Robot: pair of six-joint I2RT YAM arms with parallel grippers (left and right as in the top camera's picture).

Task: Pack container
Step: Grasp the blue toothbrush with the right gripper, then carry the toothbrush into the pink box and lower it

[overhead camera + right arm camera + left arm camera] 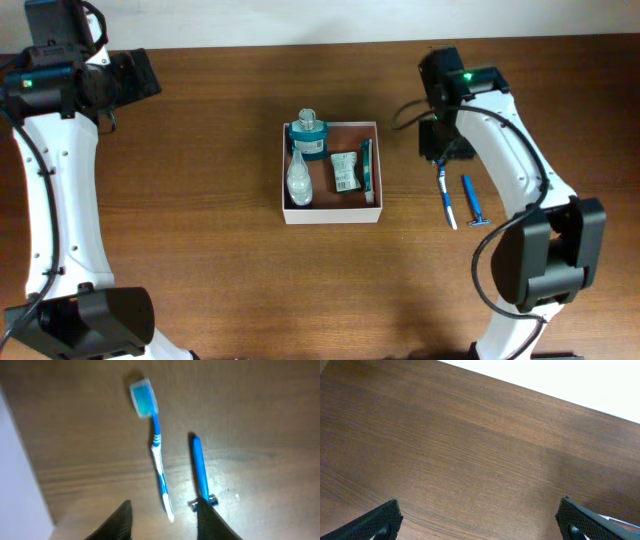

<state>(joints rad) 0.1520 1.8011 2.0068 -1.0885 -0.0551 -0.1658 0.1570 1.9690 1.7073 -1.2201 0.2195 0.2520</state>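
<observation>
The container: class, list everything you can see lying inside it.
Inside the container sit a teal bottle, a clear bottle lying flat, a green-and-white packet and a slim dark-green item against one side wall. The floor beneath them is partly bare.

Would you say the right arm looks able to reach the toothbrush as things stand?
Likely yes: the right gripper is partly open over the toothbrush, which lies uncovered, the razor apart from it.

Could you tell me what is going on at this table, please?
Two robot arms are packing a container. It already holds a few toiletries. The right claw, partly open, hovers over a toothbrush and a razor lying on the table beside the container. The left claw is open at the far left, holding nothing.
</observation>
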